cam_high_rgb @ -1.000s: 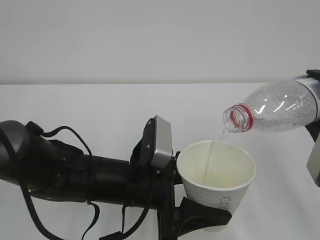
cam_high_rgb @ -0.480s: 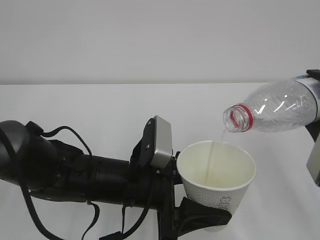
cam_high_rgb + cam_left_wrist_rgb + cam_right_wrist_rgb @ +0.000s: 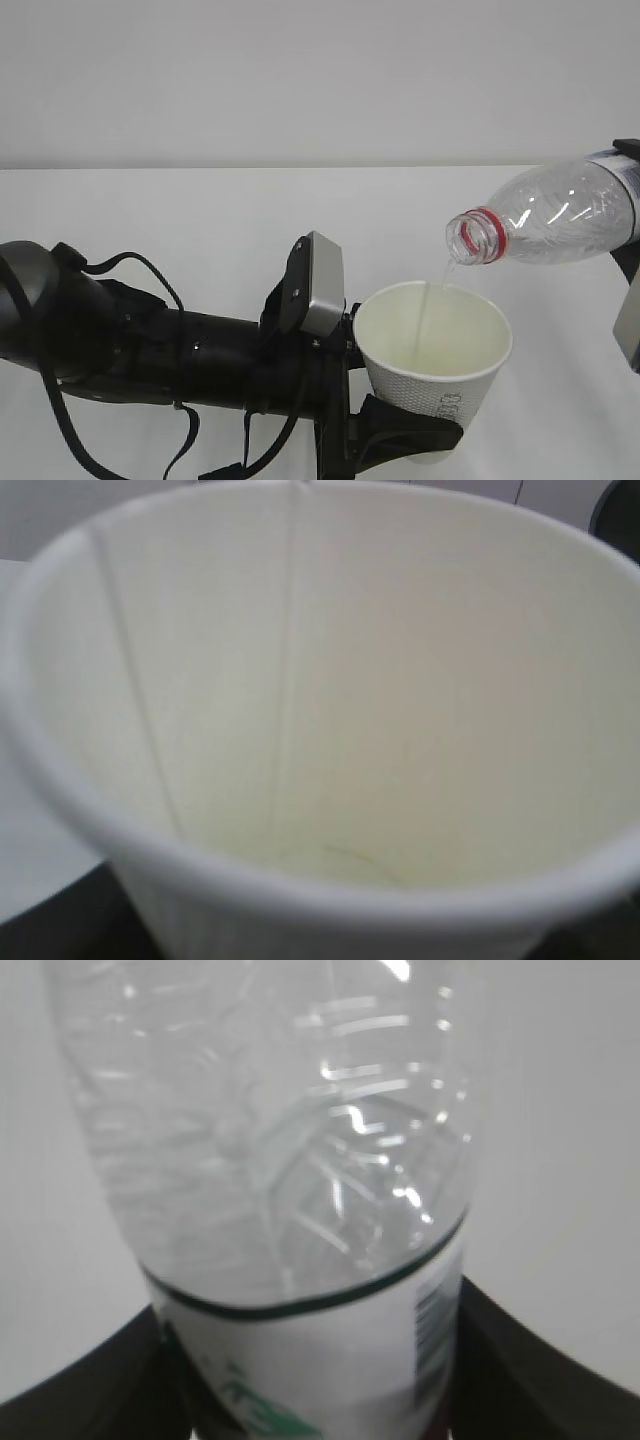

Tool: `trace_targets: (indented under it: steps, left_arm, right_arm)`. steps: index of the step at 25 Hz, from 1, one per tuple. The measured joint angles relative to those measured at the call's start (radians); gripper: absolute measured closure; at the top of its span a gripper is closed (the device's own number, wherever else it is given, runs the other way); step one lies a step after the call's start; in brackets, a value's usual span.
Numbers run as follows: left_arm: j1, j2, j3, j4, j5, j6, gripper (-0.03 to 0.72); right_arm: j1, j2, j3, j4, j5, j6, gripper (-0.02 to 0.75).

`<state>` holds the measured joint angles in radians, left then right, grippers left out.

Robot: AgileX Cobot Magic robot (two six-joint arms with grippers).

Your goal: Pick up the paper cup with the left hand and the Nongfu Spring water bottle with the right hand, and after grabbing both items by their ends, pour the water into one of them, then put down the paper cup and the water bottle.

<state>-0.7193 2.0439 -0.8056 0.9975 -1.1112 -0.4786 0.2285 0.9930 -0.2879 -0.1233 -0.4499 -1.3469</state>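
Note:
The white paper cup [image 3: 432, 352] stands upright in my left gripper [image 3: 405, 425], whose black fingers [image 3: 410, 428] clasp its lower wall. In the left wrist view the cup's pale inside [image 3: 330, 710] fills the frame. The Nongfu Spring water bottle [image 3: 550, 215] is tipped nearly level above and to the right of the cup, its open red-ringed mouth [image 3: 476, 238] over the rim. A thin stream of water [image 3: 428, 300] falls from the mouth into the cup. In the right wrist view the bottle [image 3: 290, 1160] sits between dark fingers [image 3: 510, 1355] at its labelled part; my right gripper is shut on it.
The left arm [image 3: 150, 345] with its grey camera module [image 3: 315, 285] lies across the lower left of the white table [image 3: 200, 210]. A plain white wall [image 3: 300, 80] rises behind. The right arm shows only at the right edge [image 3: 630, 310].

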Motion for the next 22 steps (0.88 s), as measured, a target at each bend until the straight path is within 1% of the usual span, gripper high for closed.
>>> trace_targets:
  steps: [22]
  left_arm:
    - [0.000, 0.000, 0.000, 0.000, 0.000, 0.000, 0.151]
  right_arm:
    - [0.000, 0.000, 0.000, 0.000, 0.000, -0.019, 0.251]
